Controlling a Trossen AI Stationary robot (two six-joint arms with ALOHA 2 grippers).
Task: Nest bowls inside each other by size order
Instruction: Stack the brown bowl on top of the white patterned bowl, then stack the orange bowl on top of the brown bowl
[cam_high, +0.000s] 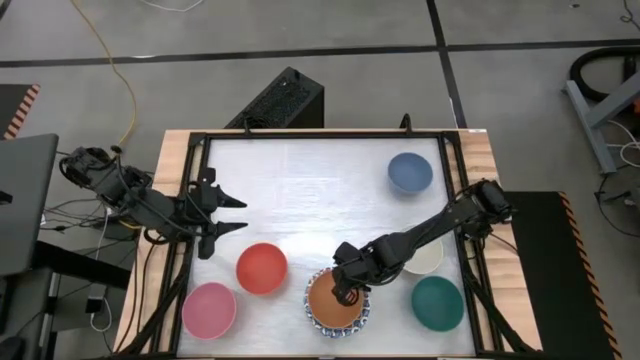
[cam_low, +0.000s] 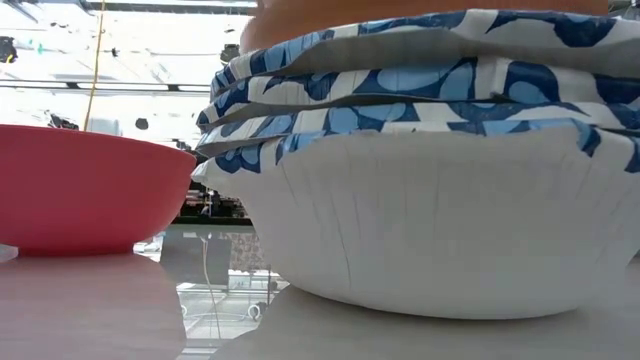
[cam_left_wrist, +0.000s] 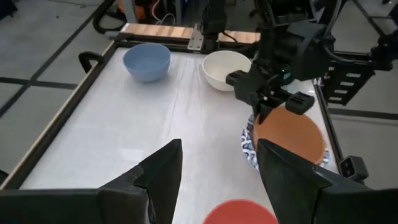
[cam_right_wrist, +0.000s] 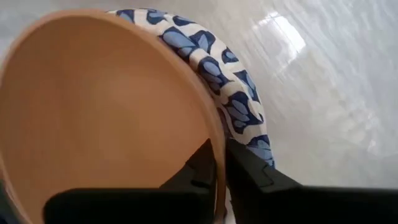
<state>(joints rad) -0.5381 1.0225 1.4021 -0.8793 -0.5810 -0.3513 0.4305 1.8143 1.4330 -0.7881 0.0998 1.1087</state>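
An orange bowl (cam_high: 333, 300) sits nested in a stack of white bowls with blue patterned rims (cam_high: 364, 320) near the table's front edge. My right gripper (cam_right_wrist: 219, 171) is down at the orange bowl's rim, shut on it. My left gripper (cam_left_wrist: 217, 180) hovers open at the table's left side (cam_high: 235, 215), holding nothing. A red bowl (cam_high: 262, 268) and a pink bowl (cam_high: 209, 309) stand on their bases left of the stack. A teal bowl (cam_high: 437, 302) and a cream bowl (cam_high: 428, 262) stand to its right, and a blue bowl (cam_high: 410, 172) at the back right. My right gripper has the orange bowl's rim (cam_right_wrist: 219, 146) between its two fingers, one finger (cam_right_wrist: 202, 168) inside the bowl and one (cam_right_wrist: 245, 171) outside. It comes from above, slanting down from the table's far right. The bowl rests upright in the patterned stack.
The low view is filled by the stack's white fluted wall (cam_low: 440, 230) and the red bowl (cam_low: 90, 190) beside it. A dark frame (cam_high: 200, 140) borders the white table top. Bare table lies between the blue bowl and my left gripper.
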